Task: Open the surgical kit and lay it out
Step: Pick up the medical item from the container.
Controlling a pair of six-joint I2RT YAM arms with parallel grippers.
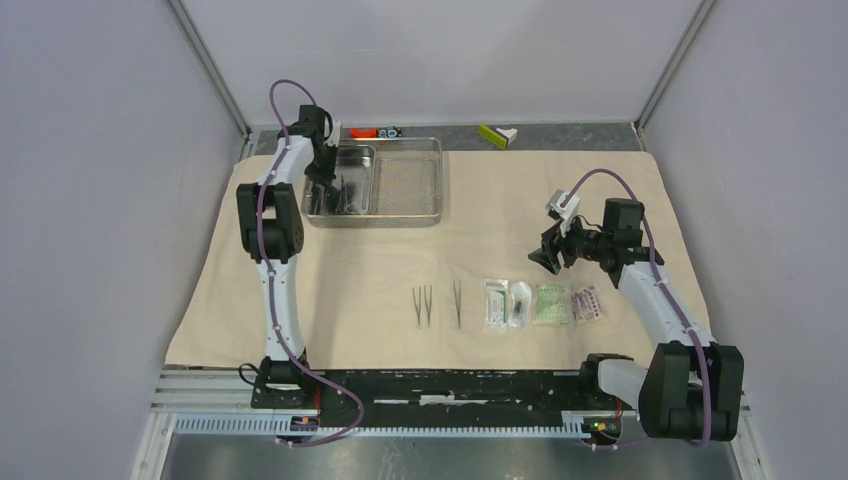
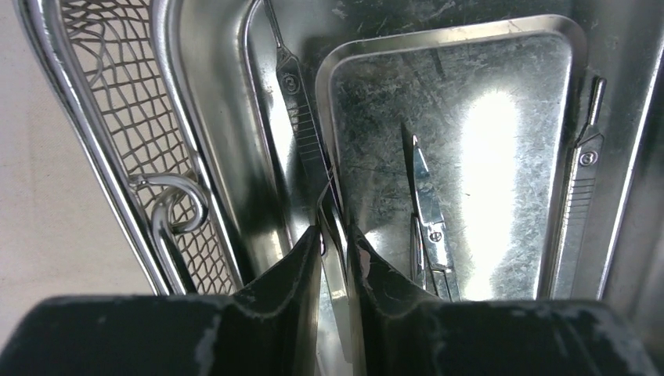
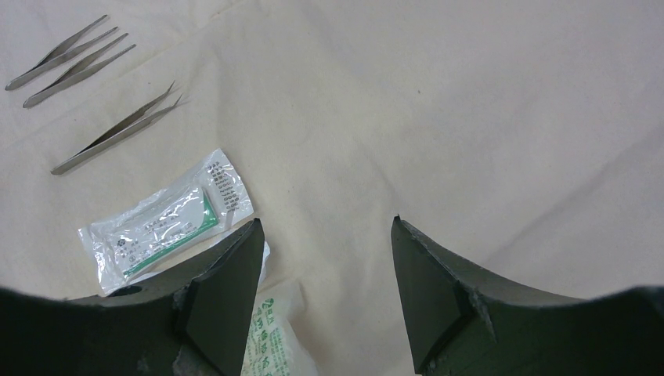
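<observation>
Item: thin ribbed steel instrument handle [image 2: 301, 117], in the shiny rectangular steel tray [image 1: 440, 185].
Handling: probably stiff, light and slick; pinch it mid-handle.
Left gripper [image 2: 334, 235]: clamped on it.
Right gripper [image 3: 325, 223]: spread, empty, above the beige cloth wrap [image 3: 470, 94].

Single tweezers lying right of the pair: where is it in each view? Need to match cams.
Top external: single tweezers lies low centre on the cloth, between the pair and the clear packet.
Left wrist: not in it.
Right wrist: upper left, below the pair, above the clear packet.
Shared landmark: the beige cloth, in all three.
</observation>
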